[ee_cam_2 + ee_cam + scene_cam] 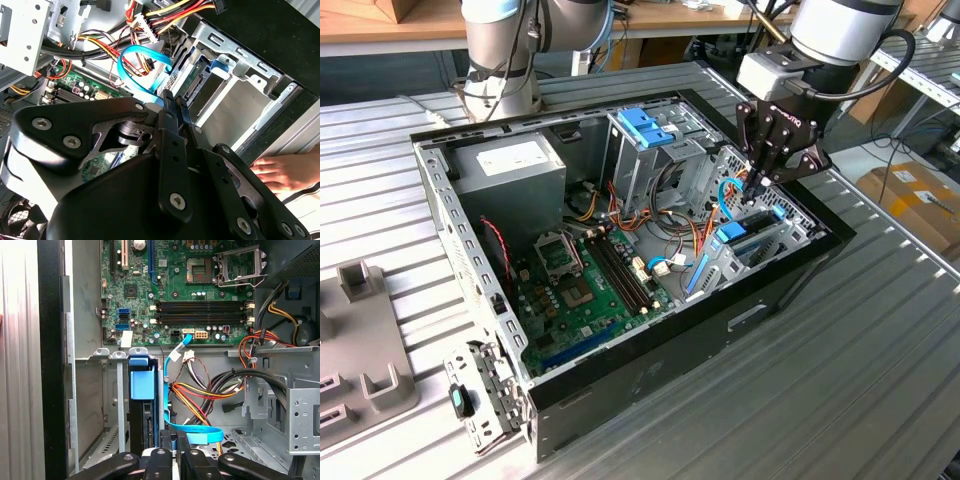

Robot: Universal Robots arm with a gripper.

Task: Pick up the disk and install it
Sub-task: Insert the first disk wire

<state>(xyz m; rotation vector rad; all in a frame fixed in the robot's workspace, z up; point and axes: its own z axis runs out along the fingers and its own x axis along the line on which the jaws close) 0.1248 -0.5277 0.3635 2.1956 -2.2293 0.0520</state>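
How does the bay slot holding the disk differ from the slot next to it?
Filling: the disk slot holds the disk on edge; the neighbouring slot is empty. Colour: the disk slot's mouth shows a light blue rail; the neighbouring slot shows only bare grey metal. Both sit side by side in one metal bay.

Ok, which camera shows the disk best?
First wrist view: the disk sits edge-on in its bay, blue rail facing the camera. The exterior view shows it small, near the gripper; the second wrist view shows one end past the gripper.
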